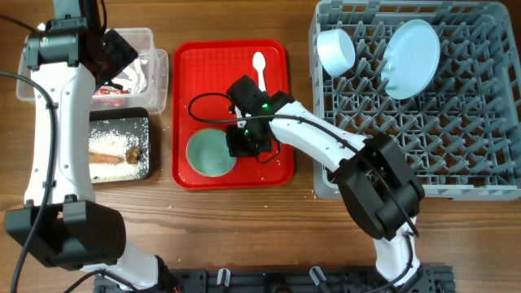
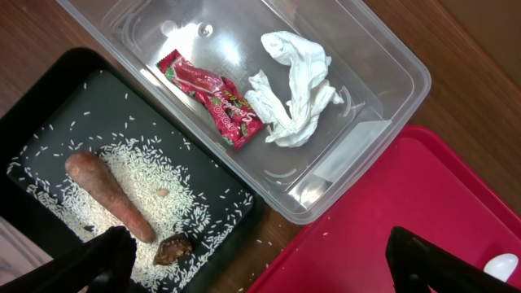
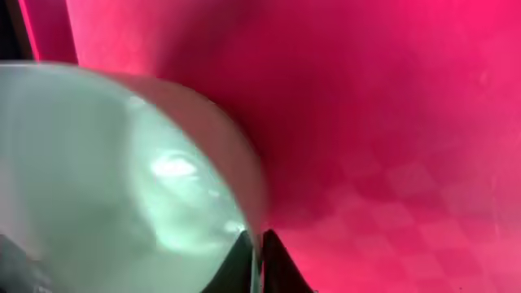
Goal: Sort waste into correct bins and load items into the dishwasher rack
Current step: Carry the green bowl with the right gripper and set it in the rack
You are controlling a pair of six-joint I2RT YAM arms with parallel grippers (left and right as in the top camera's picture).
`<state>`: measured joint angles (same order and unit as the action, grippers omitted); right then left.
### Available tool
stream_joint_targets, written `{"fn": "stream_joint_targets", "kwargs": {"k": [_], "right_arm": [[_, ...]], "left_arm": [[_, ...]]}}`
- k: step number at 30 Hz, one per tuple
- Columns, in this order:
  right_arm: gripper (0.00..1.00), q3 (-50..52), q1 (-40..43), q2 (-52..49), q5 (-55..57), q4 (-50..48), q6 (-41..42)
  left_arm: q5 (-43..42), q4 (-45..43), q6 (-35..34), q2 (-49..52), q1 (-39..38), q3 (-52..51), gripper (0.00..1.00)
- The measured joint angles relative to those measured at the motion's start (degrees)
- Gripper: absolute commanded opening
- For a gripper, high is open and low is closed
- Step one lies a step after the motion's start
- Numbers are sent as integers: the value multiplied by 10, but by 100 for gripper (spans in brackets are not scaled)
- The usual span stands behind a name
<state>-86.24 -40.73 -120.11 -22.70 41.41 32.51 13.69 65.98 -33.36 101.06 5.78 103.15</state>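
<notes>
- The red serving tray lies in the middle of the wooden table. It carries a mint bowl at its near-left corner and a white plastic spoon near its far edge, well apart from the bowl.
- A black cable from the right arm loops over the tray, just beyond the bowl.
- The right gripper is down at the bowl's right-hand rim. Its two fingers are pressed close, one inside and one outside, pinching the thin wall. The bowl sits upright, and the wrist view shows only tray beside it.
- To the right is the grey dishwasher rack. A pale blue bowl and a pale blue plate stand tilted among the pegs of its far rows.
- On the left, the clear tub holds the red-and-white wrapper and the crumpled tissue, which touch each other.
- The black tray lies just beside the tub. It holds scattered rice grains, the orange-brown stick and, near the stick's end, a dark food lump.
- The left gripper hangs above the tub and black tray, fingers spread wide and holding nothing.
</notes>
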Motion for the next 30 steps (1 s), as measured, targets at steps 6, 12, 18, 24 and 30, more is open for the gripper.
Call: {"fn": "stream_joint_targets", "kwargs": {"k": [6, 12, 18, 24, 30], "right_arm": [[4, -54, 15, -2, 50, 100, -10], [4, -130, 50, 131, 369, 189, -23], [4, -144, 86, 228, 757, 280, -27], [4, -98, 141, 185, 849, 263, -110], [5, -90, 154, 123, 861, 254, -138]], "left_arm": [[0, 0, 0, 0, 0, 0, 100], [0, 0, 0, 0, 0, 0, 100], [0, 0, 0, 0, 0, 0, 100], [0, 0, 0, 0, 0, 0, 100], [0, 0, 0, 0, 0, 0, 100]]}}
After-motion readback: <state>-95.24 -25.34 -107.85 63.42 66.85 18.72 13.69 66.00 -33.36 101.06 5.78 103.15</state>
